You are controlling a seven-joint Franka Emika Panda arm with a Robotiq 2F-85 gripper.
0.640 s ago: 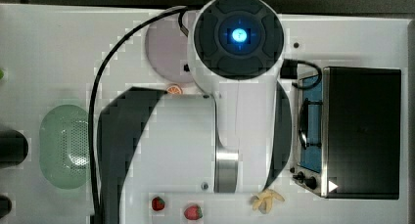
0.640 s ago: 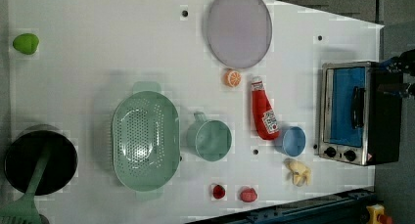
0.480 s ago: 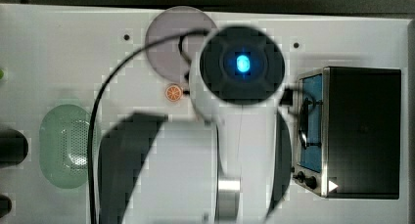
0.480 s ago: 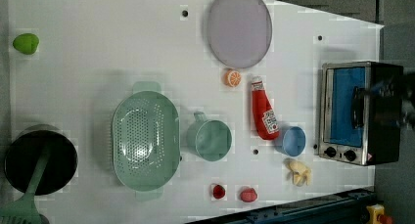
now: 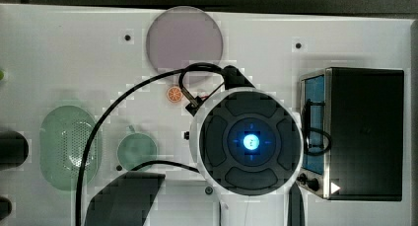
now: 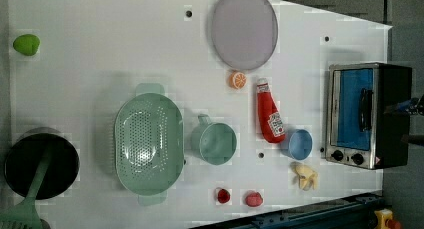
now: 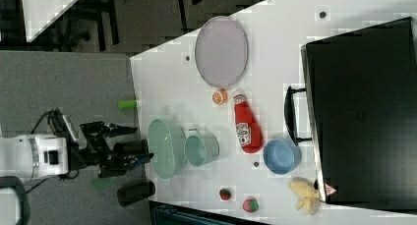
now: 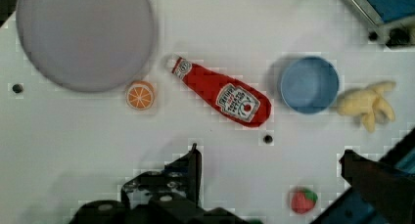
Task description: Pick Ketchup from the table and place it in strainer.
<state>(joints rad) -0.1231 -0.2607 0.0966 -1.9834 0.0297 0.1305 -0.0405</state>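
The ketchup (image 6: 269, 113) lies flat on the white table (image 6: 100, 49), about mid-table, cap toward the plate (image 6: 244, 28) and base toward the blue bowl (image 6: 299, 144). It looks like a light plastic squeeze bottle: smooth, likely a bit slippery, and apt to give under pressure. Lying down, it could roll sideways if nudged. The best hold is probably across the narrow width of the body near the label, a little toward the thicker base, fingers straddling the long axis.

The gripper (image 8: 269, 160) hangs above the table with fingers spread nearly to full width and nothing between them; in the wrist view the bottle lies beyond the fingertips, untouched.

The orange slice (image 6: 237, 80) sits just beside the cap, and the blue bowl nearly touches the base, so fingers coming down at the ends would be crowded; the mid-body is free on both sides. The green cup (image 6: 216, 142) stands between the bottle and the strainer (image 6: 148, 144), so the carry should clear it. Strawberries (image 6: 254, 199) and a yellow toy (image 6: 305, 175) lie near the table's edge, the oven (image 6: 367, 114) beyond the bowl.
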